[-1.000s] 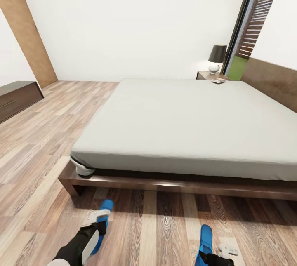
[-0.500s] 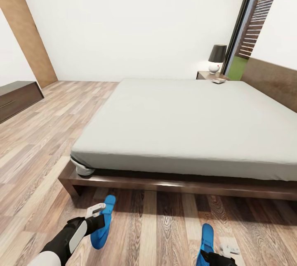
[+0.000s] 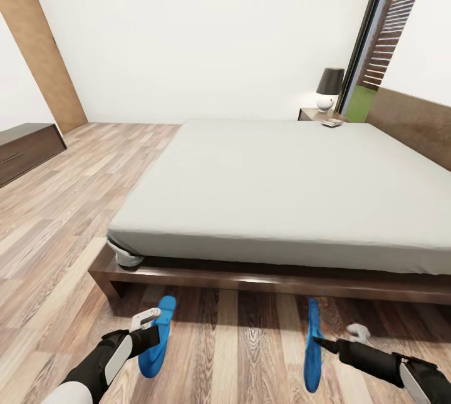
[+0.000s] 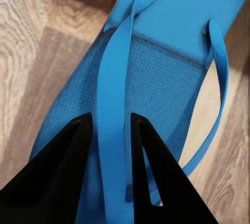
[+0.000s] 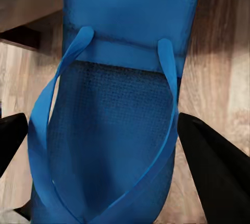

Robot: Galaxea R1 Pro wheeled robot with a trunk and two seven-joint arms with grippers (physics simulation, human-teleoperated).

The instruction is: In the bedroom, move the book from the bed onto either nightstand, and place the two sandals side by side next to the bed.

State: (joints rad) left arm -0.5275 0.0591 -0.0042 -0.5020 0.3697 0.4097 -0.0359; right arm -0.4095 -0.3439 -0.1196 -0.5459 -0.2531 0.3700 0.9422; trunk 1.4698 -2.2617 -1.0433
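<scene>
Head view: the bed with grey-white mattress on a dark wood frame takes up the middle of the room, on a wood-plank floor. Both sandals sit near the long side of the bed, well apart from each other.

Left gripper is at the left sandal. In the left wrist view its two black fingers stand close on either side of one blue strap, pinching it.

Right gripper is at the right sandal, which appears tilted on edge in the head view. In the right wrist view the black fingers are spread wide, one on each side of the sole; contact with the sole cannot be confirmed.

The book lies on the far corner of the bed, beside the nightstand and a lamp with a dark shade. Its cover lettering is too small to read. No other writing or labels legible.

A dark low cabinet stands by the left wall.
</scene>
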